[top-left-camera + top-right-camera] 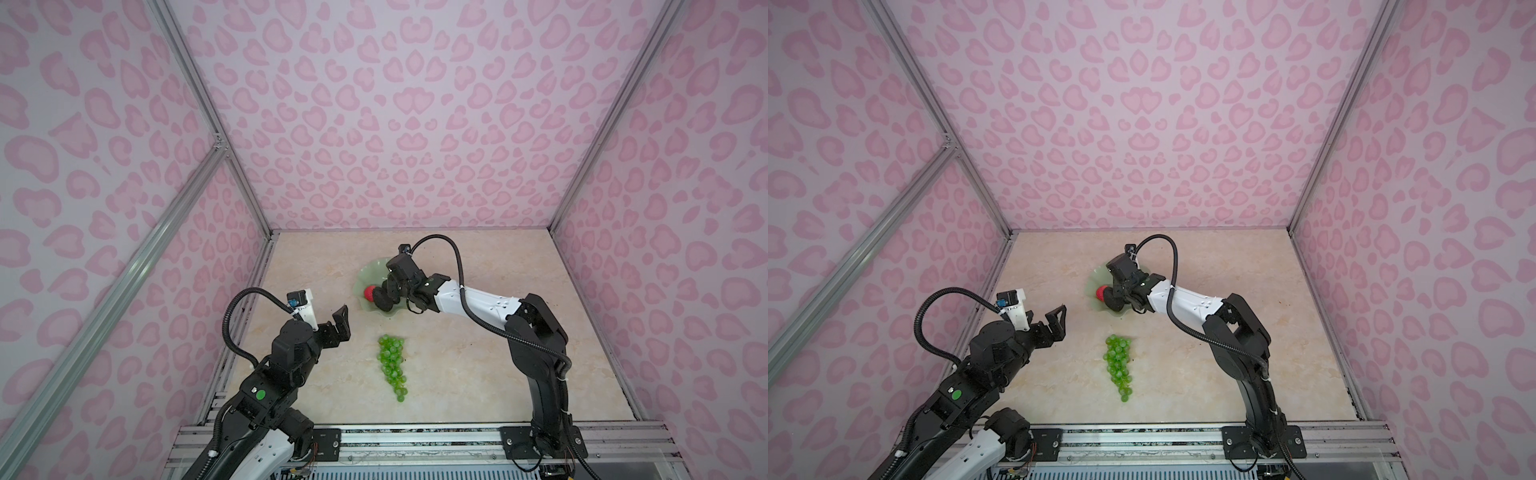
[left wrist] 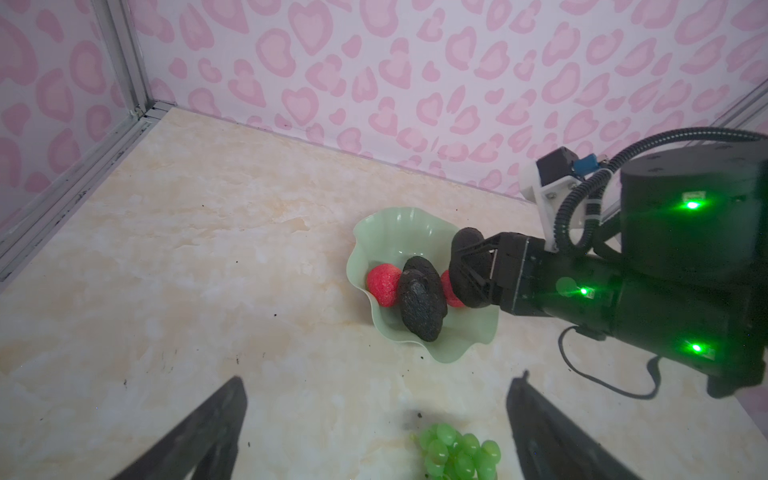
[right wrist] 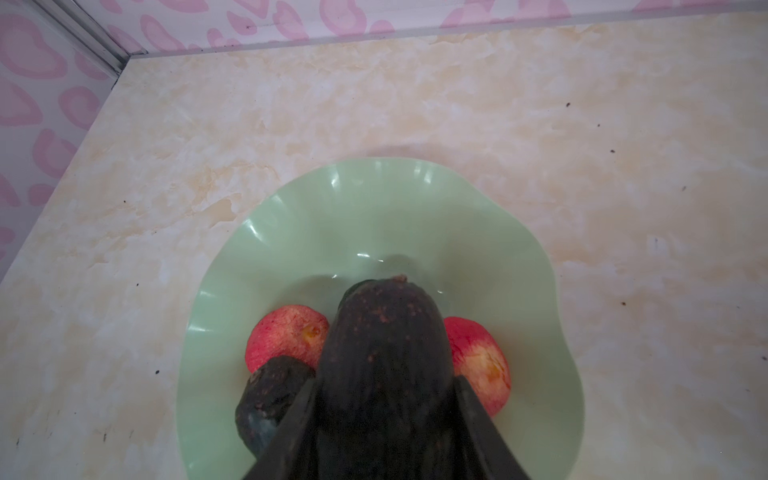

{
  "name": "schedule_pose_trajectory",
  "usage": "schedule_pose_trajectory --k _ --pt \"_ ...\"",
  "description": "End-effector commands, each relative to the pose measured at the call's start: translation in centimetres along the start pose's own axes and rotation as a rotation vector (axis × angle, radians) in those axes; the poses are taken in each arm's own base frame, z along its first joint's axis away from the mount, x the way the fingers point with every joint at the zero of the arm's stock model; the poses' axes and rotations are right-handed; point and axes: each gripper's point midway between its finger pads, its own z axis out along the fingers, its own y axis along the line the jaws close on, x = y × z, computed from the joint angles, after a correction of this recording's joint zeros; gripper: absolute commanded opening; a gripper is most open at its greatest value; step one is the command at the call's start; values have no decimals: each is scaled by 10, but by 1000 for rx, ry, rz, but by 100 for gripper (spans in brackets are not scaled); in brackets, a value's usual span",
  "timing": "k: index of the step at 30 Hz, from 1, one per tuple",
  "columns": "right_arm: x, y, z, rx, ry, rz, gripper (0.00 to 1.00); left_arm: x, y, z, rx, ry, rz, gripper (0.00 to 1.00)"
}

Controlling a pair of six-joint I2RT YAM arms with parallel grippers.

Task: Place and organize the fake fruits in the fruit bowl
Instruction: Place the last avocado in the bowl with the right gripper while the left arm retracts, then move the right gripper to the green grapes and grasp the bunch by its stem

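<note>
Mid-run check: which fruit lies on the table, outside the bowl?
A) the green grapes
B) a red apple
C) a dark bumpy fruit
A: the green grapes lie on the table, apart from the fruit bowl. The red apples and two dark fruits sit in it, and the right pincer holds the third dark fruit over it.

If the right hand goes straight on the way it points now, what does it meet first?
Probably the bowl, its bare floor near the red fruits; the dark fruit it holds would touch first. Depth is unclear.
</note>
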Motion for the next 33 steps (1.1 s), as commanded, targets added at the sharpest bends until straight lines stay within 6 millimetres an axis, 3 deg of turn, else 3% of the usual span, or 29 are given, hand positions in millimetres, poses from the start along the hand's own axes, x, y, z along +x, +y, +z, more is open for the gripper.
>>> schedule_pose_trajectory --k 1,4,8,11,14,17,21,27,31,33 --pt "15 -2 9 -3 61 0 48 3 -6 -1 35 18 14 99" --pt "17 -3 12 -5 80 18 58 4 -6 1 31 24 22 99" --pt "15 -4 7 -20 85 47 64 4 -8 2 38 32 30 99" --pt "6 -2 -17 -63 39 59 69 4 -7 2 35 32 30 99" --pt "13 -2 -49 -117 15 47 78 2 -6 0 33 20 26 99" --pt "40 -2 -78 -172 36 33 84 1 -5 -1 27 10 25 99" --pt "100 5 -100 -262 123 39 87 2 -4 -2 27 13 20 99" --pt "163 33 -102 -343 268 1 88 2 -6 -3 43 16 14 99" --pt "186 52 -94 -359 330 -28 88 0 -7 -6 49 7 13 99" --pt "193 52 -87 -330 358 -26 88 -1 -7 -6 50 3 12 99"
